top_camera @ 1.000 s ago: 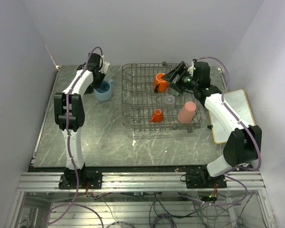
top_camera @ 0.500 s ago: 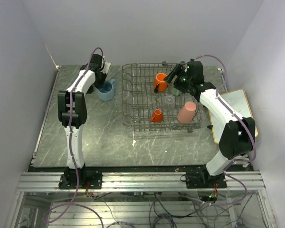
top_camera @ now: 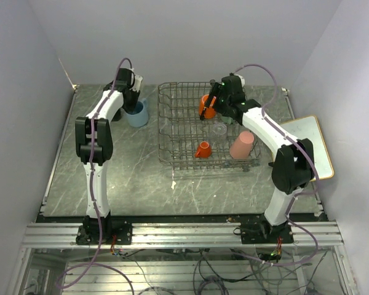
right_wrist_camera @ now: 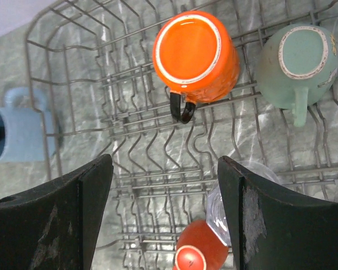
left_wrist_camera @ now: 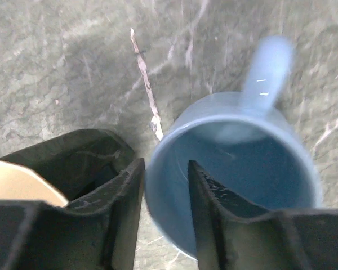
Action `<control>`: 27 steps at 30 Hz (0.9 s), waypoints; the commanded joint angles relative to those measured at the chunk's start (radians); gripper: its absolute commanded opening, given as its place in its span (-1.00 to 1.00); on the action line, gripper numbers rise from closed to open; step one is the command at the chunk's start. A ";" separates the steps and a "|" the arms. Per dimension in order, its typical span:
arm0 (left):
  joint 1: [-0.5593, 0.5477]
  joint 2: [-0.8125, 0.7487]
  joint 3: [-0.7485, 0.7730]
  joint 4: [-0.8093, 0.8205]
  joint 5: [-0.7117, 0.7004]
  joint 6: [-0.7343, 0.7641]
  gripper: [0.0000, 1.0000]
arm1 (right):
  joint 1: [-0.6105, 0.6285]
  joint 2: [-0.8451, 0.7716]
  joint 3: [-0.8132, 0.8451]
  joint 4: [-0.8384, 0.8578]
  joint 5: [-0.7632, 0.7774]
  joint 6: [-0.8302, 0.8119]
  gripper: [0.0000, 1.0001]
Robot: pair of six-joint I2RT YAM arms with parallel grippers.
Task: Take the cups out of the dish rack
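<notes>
While my left claw (left_wrist_camera: pixel 163 183) opens around the rim of the light blue mug (left_wrist_camera: pixel 242 163), my right claw (right_wrist_camera: pixel 164 166), spread wide, has the inverted orange mug (right_wrist_camera: pixel 195 49) straight ahead, handle toward its gap.

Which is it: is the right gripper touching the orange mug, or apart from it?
Apart. The right wrist view shows bare dish rack wires between the open right gripper and the orange mug.
</notes>
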 commanded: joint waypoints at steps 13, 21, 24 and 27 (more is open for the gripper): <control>-0.001 -0.377 -0.068 0.023 0.110 -0.037 0.47 | 0.095 0.299 0.263 -0.101 0.226 -0.067 0.38; 0.000 -0.743 -0.372 -0.082 0.224 0.029 0.99 | 0.146 0.456 0.426 -0.130 0.383 -0.085 0.26; 0.000 -0.845 -0.448 -0.167 0.276 0.058 1.00 | 0.152 0.507 0.467 -0.136 0.418 -0.092 0.24; 0.000 -0.939 -0.507 -0.218 0.309 0.081 1.00 | 0.155 0.540 0.492 -0.139 0.454 -0.105 0.24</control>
